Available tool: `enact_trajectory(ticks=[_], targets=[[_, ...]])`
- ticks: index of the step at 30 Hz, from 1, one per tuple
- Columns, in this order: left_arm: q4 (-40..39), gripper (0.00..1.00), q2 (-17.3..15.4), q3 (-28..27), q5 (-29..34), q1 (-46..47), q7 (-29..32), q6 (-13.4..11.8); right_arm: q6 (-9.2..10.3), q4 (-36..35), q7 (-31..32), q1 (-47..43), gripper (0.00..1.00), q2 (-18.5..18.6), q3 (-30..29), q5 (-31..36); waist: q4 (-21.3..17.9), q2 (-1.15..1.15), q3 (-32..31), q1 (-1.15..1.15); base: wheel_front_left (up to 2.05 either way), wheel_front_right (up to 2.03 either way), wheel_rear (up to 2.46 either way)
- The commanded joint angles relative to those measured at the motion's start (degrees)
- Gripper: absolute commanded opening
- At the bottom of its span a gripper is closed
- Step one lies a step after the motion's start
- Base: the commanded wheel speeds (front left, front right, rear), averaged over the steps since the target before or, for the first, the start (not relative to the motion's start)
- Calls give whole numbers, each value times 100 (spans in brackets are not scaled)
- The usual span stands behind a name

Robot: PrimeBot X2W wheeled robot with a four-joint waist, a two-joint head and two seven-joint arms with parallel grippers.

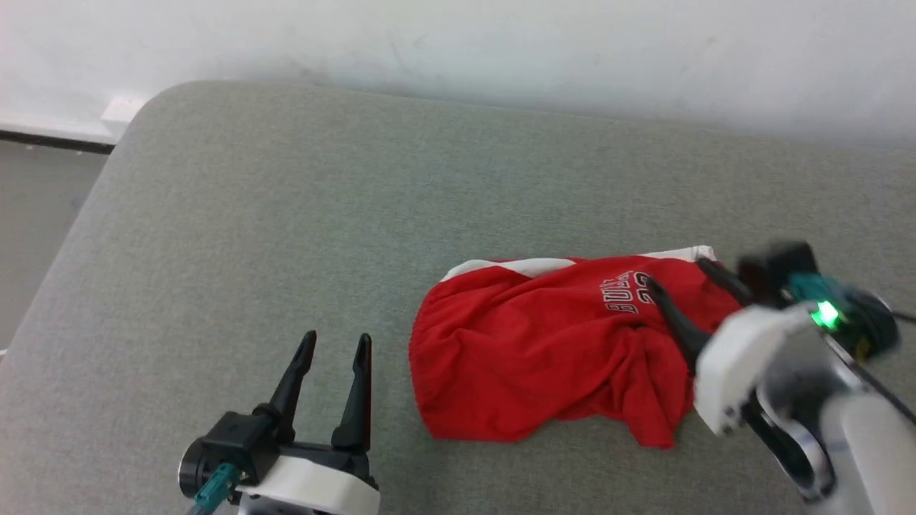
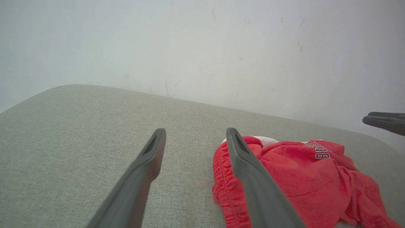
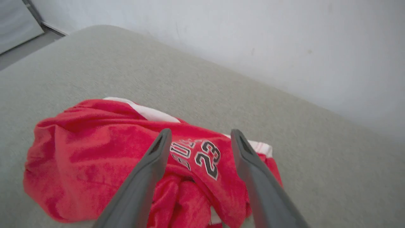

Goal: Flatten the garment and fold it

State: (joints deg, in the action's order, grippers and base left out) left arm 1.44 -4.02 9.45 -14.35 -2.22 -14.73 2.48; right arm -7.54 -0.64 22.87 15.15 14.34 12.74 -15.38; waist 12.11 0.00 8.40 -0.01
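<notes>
Right gripper (image 1: 676, 275) jaws spread, empty, over the printed end of the garment (image 1: 529, 350); left gripper (image 1: 337, 340) jaws spread, empty, near its gathered edge; garment crumpled on the right half of the grey cushion (image 1: 215, 214); we judge it light, limp, slippery; pinch the hem corners.

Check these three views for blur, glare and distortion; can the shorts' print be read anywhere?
Head view: right tool and forearm smeared, green light blooming, shorts fairly crisp. Left wrist view: even soft light, no glare, print half hidden by folds. Right wrist view: slightly soft all over, yet the 23 reads clearly.
</notes>
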Motion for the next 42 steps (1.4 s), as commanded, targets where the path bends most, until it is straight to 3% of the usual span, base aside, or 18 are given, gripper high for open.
enact_trajectory(ticks=[1, 6, 10, 16, 17, 18, 20, 25, 31, 36, 42], targets=[[-41, 100, -36, -8, 37, -41, -27, 9, 5, -298, 173, -509, 100, -123, -359, 151, -89, 0, 27, 1, 0, 0, 0], [-92, 100, -27, -30, 3, -23, -27, 11, 5, -966, 628, -1698, 100, -385, -1023, 457, -89, 0, 196, 1, 0, 0, 0], [-77, 100, -27, -39, -3, 25, -27, 35, 5, -1087, 685, -1993, 100, -474, -964, 631, -54, 0, 293, 1, 0, 0, 0], [-30, 100, -27, -14, 12, 113, -27, 70, 5, -674, 641, -1854, 100, -517, -703, 751, 57, 0, 321, 1, 0, 0, 0], [-18, 100, -27, -6, 15, 124, -27, 75, 5, -540, 664, -1811, 84, -514, -662, 773, 81, 0, 316, 1, 0, 0, 0], [-3, 100, -26, 3, 18, 133, -27, 81, 5, -416, 672, -1764, 46, -509, -626, 799, 108, 0, 307, 1, 0, 0, 0], [22, 100, -24, 5, 19, 130, -27, 77, 5, -183, 684, -1691, 0, -560, -659, 828, 147, 0, 275, 1, 0, 0, 0], [48, 100, -25, -18, 15, 41, -27, 51, 5, -59, 577, -1591, 0, -622, -736, 844, 151, 0, 153, 1, 0, 0, 0], [40, 100, -44, -29, 20, -92, -27, 27, 5, -635, 672, -1565, 0, -716, -998, 556, -52, 0, 3, 1, 0, 0, 0], [35, 100, -82, -2, 11, -119, -24, 35, 5, -1482, 877, -1894, 0, -856, -1748, 435, -218, 0, -73, 1, 0, 0, 0], [-1, 100, -141, 6, -25, -169, 9, 35, 5, -2184, 1639, -3183, 0, -1112, -2798, 213, -310, 0, -29, 1, 0, 0, 0]])
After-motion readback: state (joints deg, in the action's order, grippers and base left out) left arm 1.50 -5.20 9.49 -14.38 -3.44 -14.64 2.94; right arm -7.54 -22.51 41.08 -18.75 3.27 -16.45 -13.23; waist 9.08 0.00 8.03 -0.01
